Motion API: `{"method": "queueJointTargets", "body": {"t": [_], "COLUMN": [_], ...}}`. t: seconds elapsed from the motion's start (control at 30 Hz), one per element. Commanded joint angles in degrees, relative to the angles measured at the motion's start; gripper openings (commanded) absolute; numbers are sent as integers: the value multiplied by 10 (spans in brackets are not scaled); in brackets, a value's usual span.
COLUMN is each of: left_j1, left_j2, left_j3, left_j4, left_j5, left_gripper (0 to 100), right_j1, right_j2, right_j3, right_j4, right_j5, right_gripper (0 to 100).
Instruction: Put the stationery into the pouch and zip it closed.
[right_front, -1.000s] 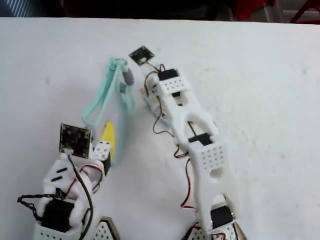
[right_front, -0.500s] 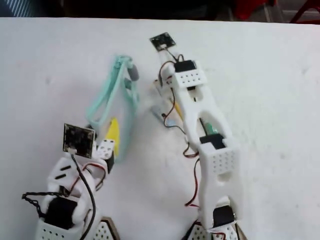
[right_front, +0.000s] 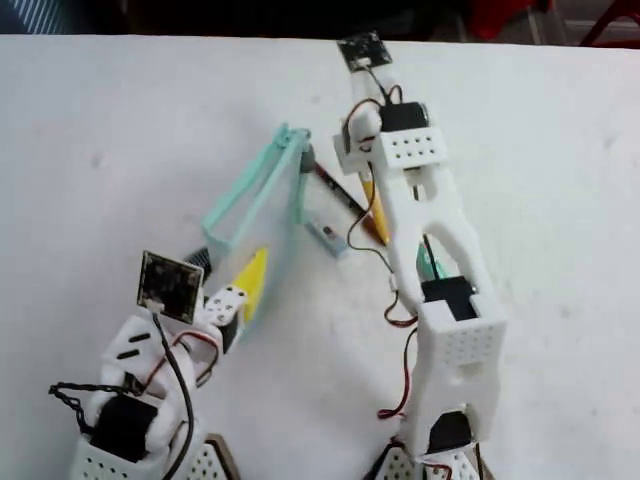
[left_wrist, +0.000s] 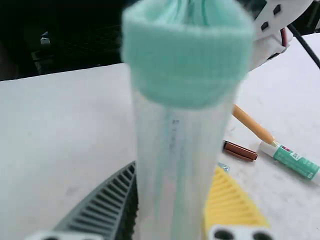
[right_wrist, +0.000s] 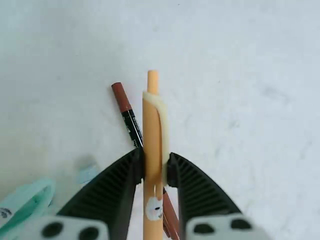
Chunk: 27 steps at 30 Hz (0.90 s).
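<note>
My left gripper (left_wrist: 175, 200) is clamped on the pouch (left_wrist: 185, 75), which stands between its jaws. I judge the pouch light, soft and prone to sagging, so it is best held at the stiffer mint hem. A marker (left_wrist: 290, 160) and a brown pen (right_wrist: 127, 117) lie loose on the table beside it. My right gripper (right_wrist: 154, 156) is clenched on the orange pen (right_wrist: 152, 115) mid-barrel; the pen looks stiff, light and smooth, and may pivot.

Since a second ago, the right arm has drawn away rightward and the pouch's far end has swung right.
</note>
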<state>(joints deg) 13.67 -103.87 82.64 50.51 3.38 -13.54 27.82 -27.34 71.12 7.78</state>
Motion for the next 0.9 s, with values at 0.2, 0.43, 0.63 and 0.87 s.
{"method": "queueJointTargets", "body": {"t": [0.2,0.43,0.63,0.87], "left_j1": [-31,-36,-36,-35], "left_j2": [-7,-7,-7,-7], "left_j3": [-47,-47,-47,-47], "left_j4": [29,30,33,51], "left_j5": [6,5,5,5], "left_gripper": [180,180,180,180], "right_j1": [15,15,0,-43], "right_j2": [-109,-184,-257,-335], "right_j3": [62,171,225,266], "right_j4": [-2,-75,-102,-101], "right_j5": [-29,-29,-30,-25], "right_gripper": [17,17,17,17]}}
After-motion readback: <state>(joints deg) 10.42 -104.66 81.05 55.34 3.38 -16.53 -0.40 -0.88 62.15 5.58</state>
